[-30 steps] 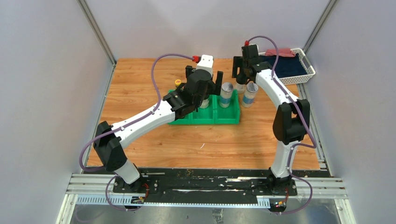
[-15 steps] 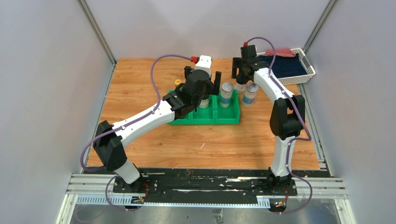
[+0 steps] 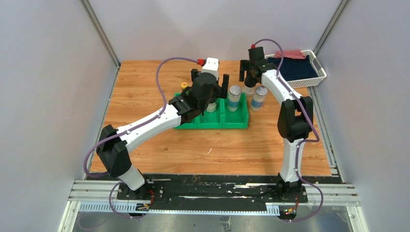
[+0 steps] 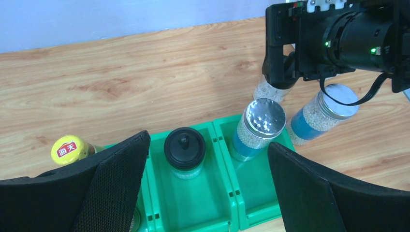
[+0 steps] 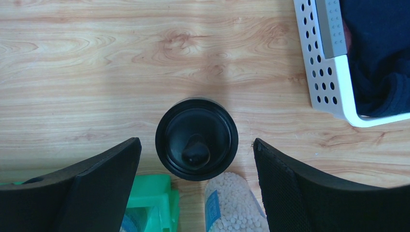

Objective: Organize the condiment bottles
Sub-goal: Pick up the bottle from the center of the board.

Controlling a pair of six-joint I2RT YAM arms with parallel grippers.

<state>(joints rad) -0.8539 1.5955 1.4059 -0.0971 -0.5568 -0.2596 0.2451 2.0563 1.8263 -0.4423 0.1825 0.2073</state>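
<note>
My left gripper [image 4: 207,150] is open and empty above the green bin [image 4: 220,193]. A squat jar with a black knob lid [image 4: 184,149] stands in the bin's middle compartment. A silver-lidded shaker [image 4: 261,126] stands in the right one. A yellow-capped brown bottle [image 4: 70,150] is at the bin's back left corner; whether it is inside I cannot tell. My right gripper [image 5: 196,145] is open, its fingers either side of the second black-lidded jar [image 5: 197,138] on the table behind the bin. A second shaker [image 5: 232,203] stands on the table beside that jar.
A white perforated basket [image 5: 333,63] holding dark blue and red cloth sits at the back right, close to the right gripper [image 3: 249,77]. The left gripper [image 3: 210,92] and its arm hide much of the bin's left compartment [image 3: 186,123]. Grey walls enclose the wooden table.
My right gripper has shifted slightly left and back, settling over the black-lidded jar behind the bin. The left arm and the bottles have stayed put.
</note>
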